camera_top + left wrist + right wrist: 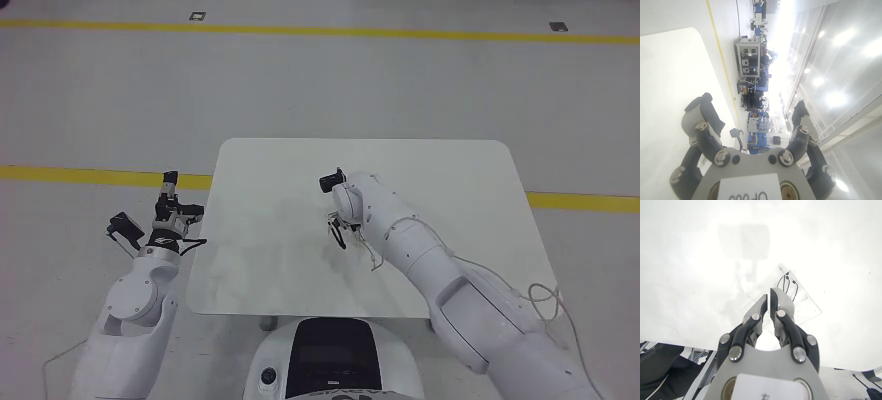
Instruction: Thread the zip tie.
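Note:
Several thin black zip ties point(787, 283) lie on a clear plastic plate point(808, 308) on the white table point(450, 200). My right gripper point(769, 291) hangs just above the near edge of that plate, its pads pressed almost together with nothing visible between them. From above, the right gripper point(337, 232) is near the table's middle. My left gripper point(753, 100) is open with its fingers wide apart and empty. It sits off the table's left edge point(168, 190), pointing away from the robot.
The white table point(668, 75) is bare around the plate. Yellow floor lines point(100, 176) run past the table. Workstations and equipment point(753, 62) stand far off in the room behind.

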